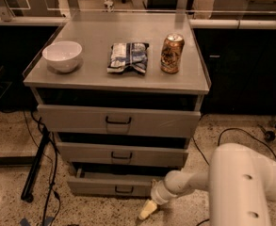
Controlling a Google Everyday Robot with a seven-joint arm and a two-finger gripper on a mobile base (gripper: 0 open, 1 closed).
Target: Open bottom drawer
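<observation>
The bottom drawer (104,185) is the lowest, shallowest grey front of the cabinet, with a small dark pull handle (124,189) at its centre. It stands a little way out, with a dark gap above it. My gripper (147,210) is low by the floor, just below the right part of the drawer's front, at the tip of my white arm (184,182). It is to the right of the handle and holds nothing that I can see.
The cabinet top (95,76) bears a white bowl (62,55), a snack bag (128,57) and a brown can (172,53). The two drawers above stand slightly out. Cables (48,173) and a dark stand leg lie left; another cable (241,135) lies right.
</observation>
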